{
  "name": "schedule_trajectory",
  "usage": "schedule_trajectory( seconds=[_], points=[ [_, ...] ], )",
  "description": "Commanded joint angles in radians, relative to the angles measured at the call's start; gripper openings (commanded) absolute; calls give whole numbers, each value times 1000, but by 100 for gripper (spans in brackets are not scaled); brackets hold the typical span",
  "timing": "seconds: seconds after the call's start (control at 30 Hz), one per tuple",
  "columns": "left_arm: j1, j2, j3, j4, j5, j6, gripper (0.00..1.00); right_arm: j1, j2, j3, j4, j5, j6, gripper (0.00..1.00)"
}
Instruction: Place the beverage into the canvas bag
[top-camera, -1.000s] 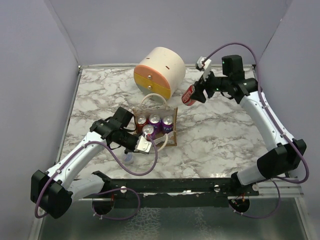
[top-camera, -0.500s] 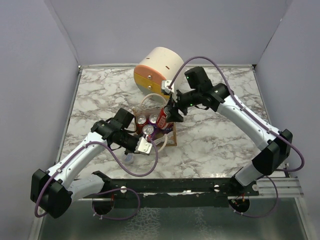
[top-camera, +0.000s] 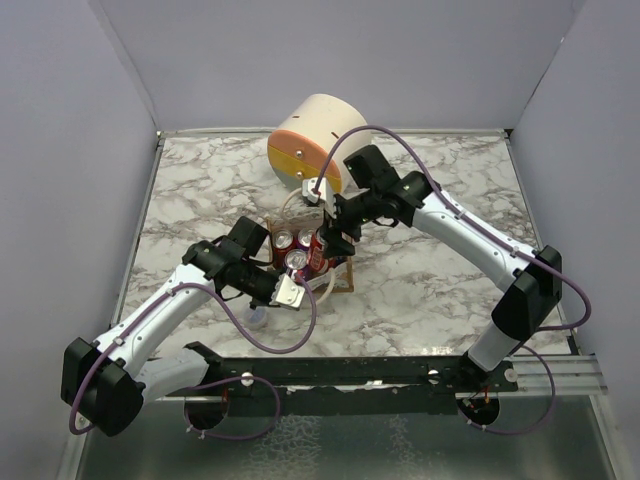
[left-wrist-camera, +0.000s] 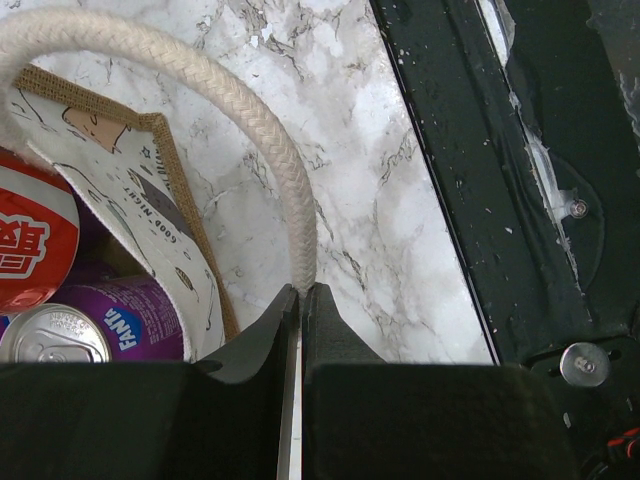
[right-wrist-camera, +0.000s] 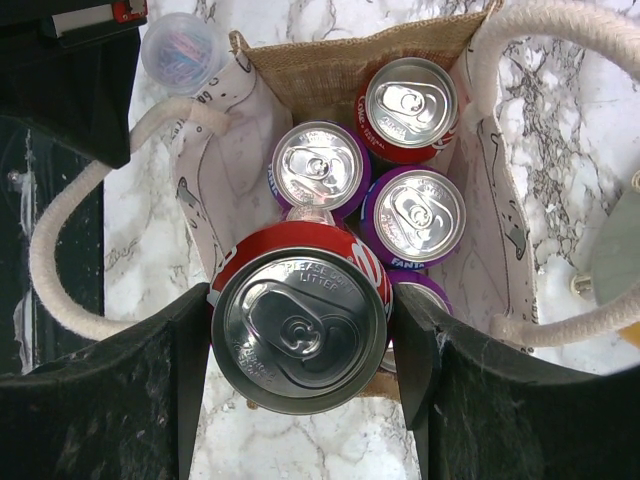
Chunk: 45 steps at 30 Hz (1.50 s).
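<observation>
- Right claw (right-wrist-camera: 302, 372): jaws spread to a can's width and clamped on the sides of a red cola can (right-wrist-camera: 298, 325). The beverage hangs tilted, pull-tab end up, long axis leaning.
- Canvas bag (right-wrist-camera: 350, 45): stands mid-way across the marble table (top-camera: 420, 270), mouth open, straight beneath the held can. The can's base looks level with the rim or just inside it; the spot under it is hidden.
- Contents: one red can (right-wrist-camera: 410, 105) and at least three purple Fanta cans (right-wrist-camera: 320, 165) stand upright inside, close beside the held one. What remains is, by my reckoning, a plain descent, with little room sideways.
- Left claw (left-wrist-camera: 300, 298): pinched shut on the white rope handle (left-wrist-camera: 270, 150) at the bag's near side. It is the nearer arm, but the right arm carries the load.
- Change: a second ago the right arm held the can well off to the right, towards the back of the table. Half a second ago it was at the bag's far corner; now it is centred over the mouth. Left arm and bag are unmoved.
- Cream drum (top-camera: 318, 140), orange and yellow front: behind the bag, apart from it.
</observation>
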Motion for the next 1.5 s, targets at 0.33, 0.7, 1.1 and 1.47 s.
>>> schedule_trajectory(
  seconds=[0.33, 0.7, 1.1, 1.47],
  points=[
    [-9, -1, -7, -21, 13, -1, 0, 10, -4, 99, -91, 24, -71, 1],
    [-10, 2, 9, -22, 17, -2, 0, 27, 16, 80, -123, 4, -68, 1],
    [-9, -9, 6, -22, 34, -2, 0, 40, 35, 43, -90, 52, -29, 1],
    [-9, -12, 3, -21, 39, -4, 0, 65, 44, 12, -33, 84, 5, 1]
  ],
)
